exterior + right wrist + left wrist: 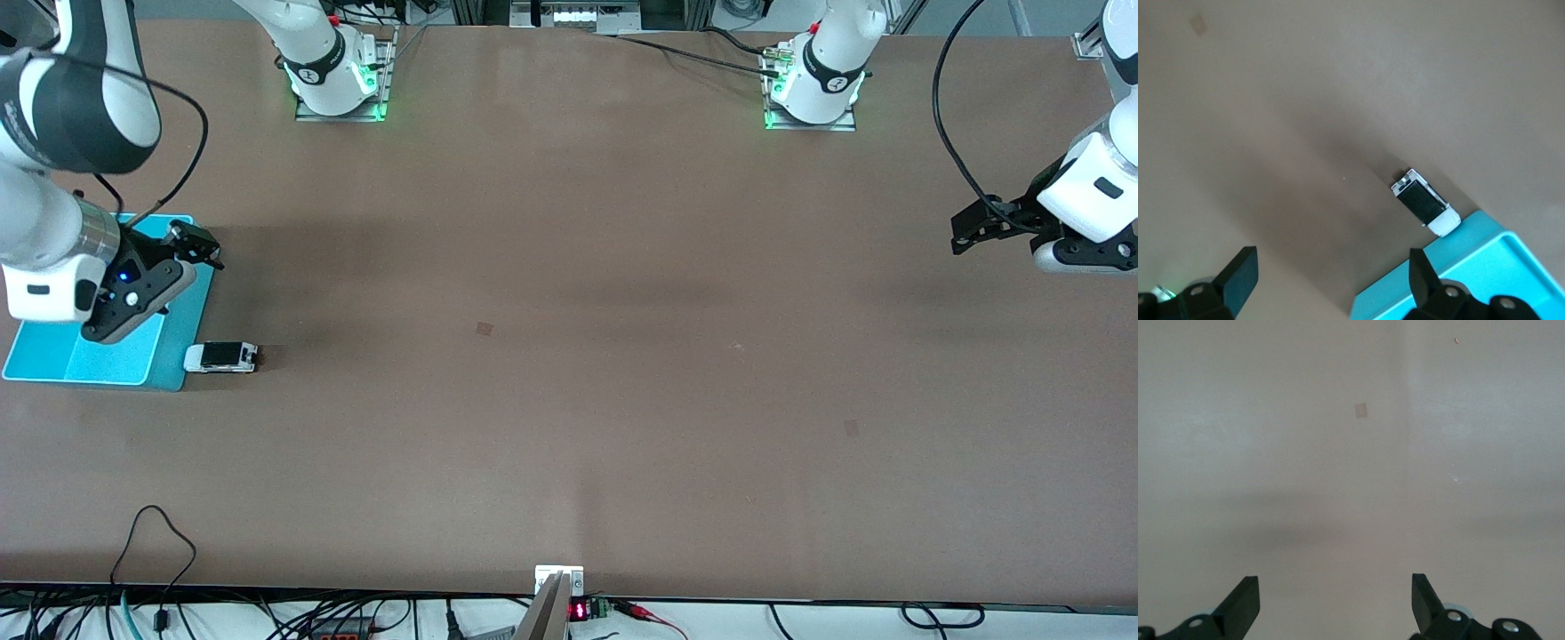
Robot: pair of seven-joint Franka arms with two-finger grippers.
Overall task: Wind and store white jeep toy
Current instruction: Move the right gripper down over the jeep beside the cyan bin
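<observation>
The white jeep toy (222, 357), white with a black roof, stands on the table against the outer wall of the cyan bin (107, 366), at the bin's corner nearer to the front camera. It also shows in the right wrist view (1425, 202), next to the bin's corner (1471, 267). My right gripper (197, 244) is open and empty in the air over the bin's edge toward the left arm's end; the wrist view shows it wide open (1331, 273). My left gripper (967, 231) is open and empty, waiting over bare table (1335, 600).
The brown table (569, 356) carries small paler patches (484, 329). Both arm bases (338, 80) stand along the table's edge farthest from the front camera. Cables and a small display (578, 612) lie past the nearest edge.
</observation>
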